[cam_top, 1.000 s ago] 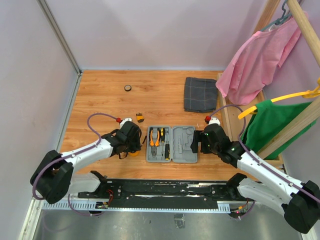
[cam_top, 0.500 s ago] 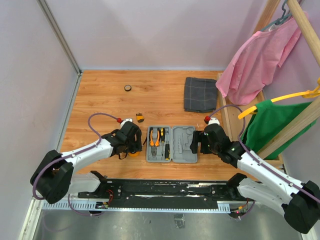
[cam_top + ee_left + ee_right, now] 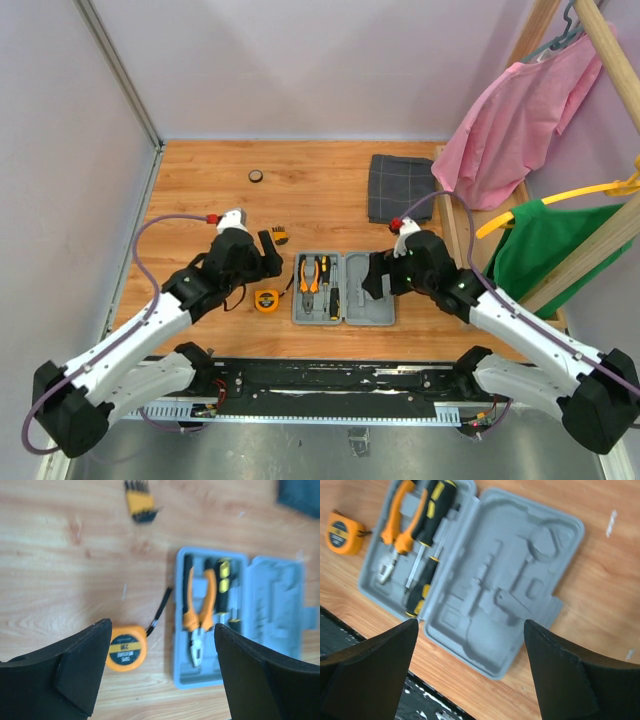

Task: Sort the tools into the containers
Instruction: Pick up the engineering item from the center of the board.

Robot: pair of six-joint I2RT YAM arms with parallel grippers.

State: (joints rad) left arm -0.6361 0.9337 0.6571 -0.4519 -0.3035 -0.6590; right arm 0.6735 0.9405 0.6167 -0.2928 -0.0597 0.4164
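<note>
The top external camera looks down from above and behind, taking in the whole worktop. Both wrist cameras point downward from much nearer — all three views share the tool case.

Seen from above, the light is bright, even and diffuse. The tabletop shows its wood grain plainly, and the arms cast only faint, soft-edged shadows on it. The metal strip at the near edge carries a dull sheen.

The left wrist view is soft throughout. The case, pliers and bit holder are smeared, and the tape measure is a little clearer. The left tool shows as black, unfocused wedges.

The right wrist view is sharper, with crisp case mouldings and shallow shadows in the recesses. The right tool is dark and featureless.
</note>
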